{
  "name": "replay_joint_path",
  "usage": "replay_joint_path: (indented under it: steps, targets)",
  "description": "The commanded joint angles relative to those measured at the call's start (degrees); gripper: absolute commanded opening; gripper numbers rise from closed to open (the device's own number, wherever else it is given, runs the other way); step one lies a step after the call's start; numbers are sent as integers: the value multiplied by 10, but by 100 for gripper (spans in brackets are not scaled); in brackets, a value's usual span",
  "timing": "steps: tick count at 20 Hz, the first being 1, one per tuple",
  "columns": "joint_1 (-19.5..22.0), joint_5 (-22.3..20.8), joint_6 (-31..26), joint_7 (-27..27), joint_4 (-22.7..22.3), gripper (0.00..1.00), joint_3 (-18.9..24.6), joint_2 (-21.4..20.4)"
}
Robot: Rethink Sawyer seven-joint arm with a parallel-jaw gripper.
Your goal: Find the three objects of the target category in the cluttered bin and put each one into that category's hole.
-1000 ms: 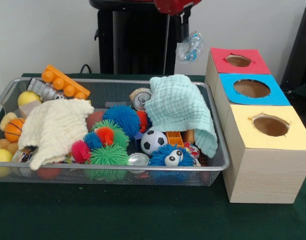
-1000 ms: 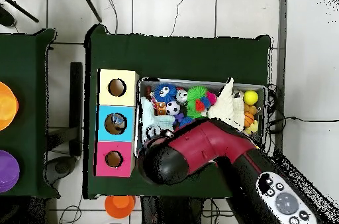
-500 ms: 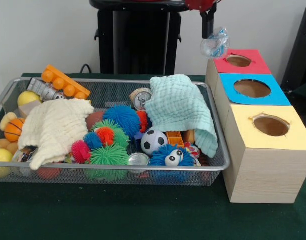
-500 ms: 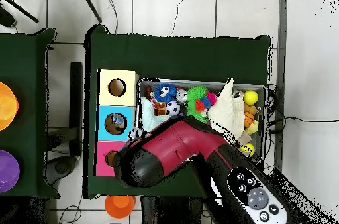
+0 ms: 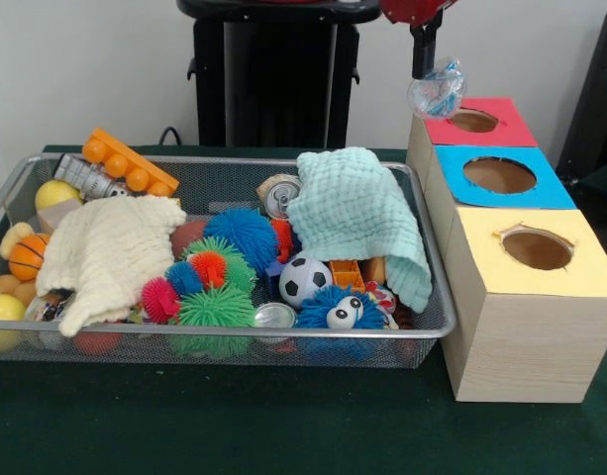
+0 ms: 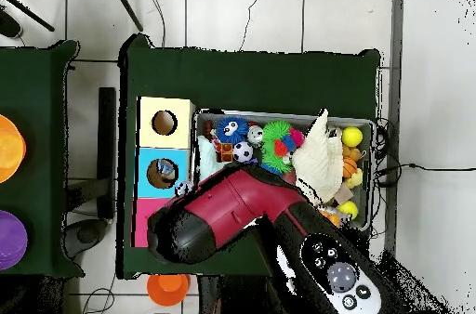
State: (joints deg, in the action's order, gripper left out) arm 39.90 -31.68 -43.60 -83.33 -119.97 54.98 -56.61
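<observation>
My gripper (image 5: 429, 77) hangs from the top edge of the front view, shut on a small see-through bottle with a blue label (image 5: 437, 94). The bottle hangs in the air over the far left corner of the red-topped box, short of the round hole with the blue surround (image 5: 499, 175). The silver wire-mesh bin (image 5: 234, 334) lies to the left, full of toys. No other bottle shows in it. In the overhead view the red arm (image 6: 232, 213) hides the gripper; the blue-surround hole (image 6: 160, 173) has something pale inside.
The wooden box also has a red-surround hole (image 5: 472, 120) and a yellow-surround hole (image 5: 537, 249). In the bin lie a mint cloth (image 5: 357, 213), a cream cloth (image 5: 110, 252), two soda cans (image 5: 278, 195), spiky balls and a soccer ball (image 5: 304, 280).
My gripper has carried the bottle to the right in the front view, from above the bin's far edge to over the red-topped box's corner. The bin's contents have not moved.
</observation>
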Motion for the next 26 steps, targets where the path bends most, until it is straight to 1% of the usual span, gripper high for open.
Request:
replay_joint_path:
  steps: [1, 7, 16, 19, 26]
  targets:
    - [-13, -9, 54, -91, 18, 0, -63, 4]
    - [-51, -8, 80, -114, 29, 0, -96, 7]
    - [-89, 19, 87, -112, 37, 0, -132, -2]
    - [-104, 22, 87, -113, 50, 0, -146, 5]
    - [-125, 25, 103, -116, 55, 0, -173, 7]
